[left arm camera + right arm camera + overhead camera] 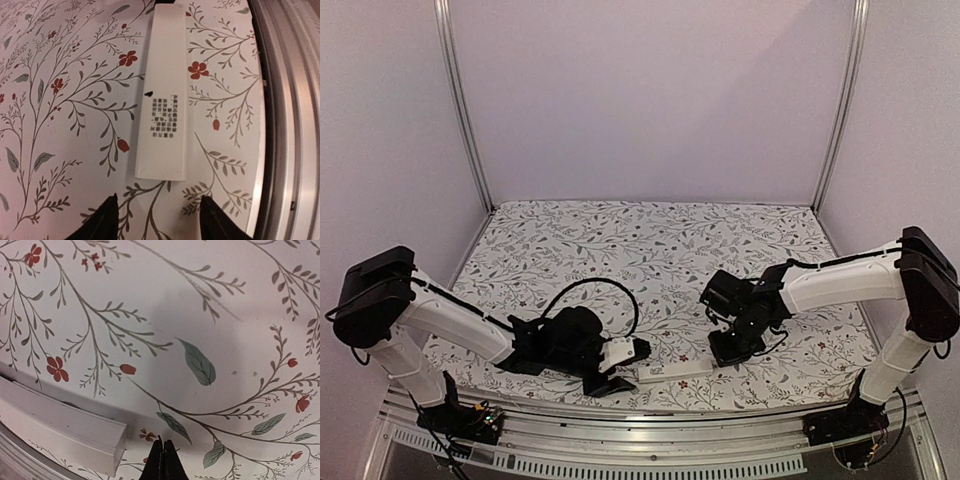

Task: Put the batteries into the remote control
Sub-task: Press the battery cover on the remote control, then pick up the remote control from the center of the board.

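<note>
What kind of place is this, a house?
Probably a robot lab booth: plain walls on metal posts, two robot arms bolted to a rail, and a flowered tabletop holding a white remote control.

remote control [676, 371] flat on table [650, 240] | left gripper [623, 366] at its left end | right gripper [730, 350] near right end

1x remote control [161, 95]; 1x left end effector [160, 215], 1x right end effector [163, 456].
</note>
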Controlling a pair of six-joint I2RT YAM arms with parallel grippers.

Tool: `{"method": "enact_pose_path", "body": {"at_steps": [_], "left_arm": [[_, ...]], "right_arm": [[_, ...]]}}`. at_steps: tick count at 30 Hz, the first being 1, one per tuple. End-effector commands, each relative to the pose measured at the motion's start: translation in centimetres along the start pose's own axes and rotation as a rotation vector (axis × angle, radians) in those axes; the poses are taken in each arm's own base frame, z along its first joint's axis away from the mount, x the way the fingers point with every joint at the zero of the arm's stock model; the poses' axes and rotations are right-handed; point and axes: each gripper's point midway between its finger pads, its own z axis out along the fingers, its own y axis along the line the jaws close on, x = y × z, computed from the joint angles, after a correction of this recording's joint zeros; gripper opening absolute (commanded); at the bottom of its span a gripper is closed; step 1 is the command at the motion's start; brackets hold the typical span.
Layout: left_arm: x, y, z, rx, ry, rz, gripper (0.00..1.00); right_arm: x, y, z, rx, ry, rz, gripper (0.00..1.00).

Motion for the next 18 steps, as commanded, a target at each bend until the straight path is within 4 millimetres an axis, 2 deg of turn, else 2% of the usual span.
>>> {"method": "enact_pose_path", "body": {"at_steps": [1, 3, 5, 9, 11, 13, 15, 16, 18], "left_arm": [[1.4, 0.6, -0.7, -0.037, 0.022, -0.069, 0.50], [1.5, 0.8, -0.4, -0.044, 0.034, -0.072, 0.45], [1.5, 0.8, -0.2, -0.044, 0.043, -0.067, 0.43], [1.3, 1.3, -0.5, -0.071, 0.038, -0.059, 0.42], [0.9, 1.6, -1.2, -0.094, 0.018, -0.061, 0.42], [0.0, 2.2, -2.0, -0.129, -0.016, -0.063, 0.43], [-0.8, 3.3, -3.0, -0.192, -0.048, -0.082, 0.45], [-1.2, 4.2, -3.5, -0.241, -0.065, -0.098, 0.47], [-1.8, 6.3, -4.9, -0.352, -0.106, -0.149, 0.53]], "right_arm": [[-0.3, 3.0, 0.9, -0.069, 0.017, -0.038, 0.00], [-0.5, 3.3, 1.0, -0.068, 0.020, -0.048, 0.00], [-0.6, 2.7, 0.8, -0.040, 0.015, -0.044, 0.00], [-1.0, -0.6, -0.4, 0.037, -0.008, -0.009, 0.00], [-2.0, -2.5, -2.1, 0.096, -0.075, -0.010, 0.01], [-3.1, -3.3, -4.2, 0.140, -0.138, -0.069, 0.10], [-4.7, -2.9, -6.3, 0.144, -0.202, -0.136, 0.22], [-5.6, -1.9, -7.3, 0.116, -0.238, -0.198, 0.29], [-7.5, 1.7, -9.8, -0.022, -0.351, -0.315, 0.46]]}}
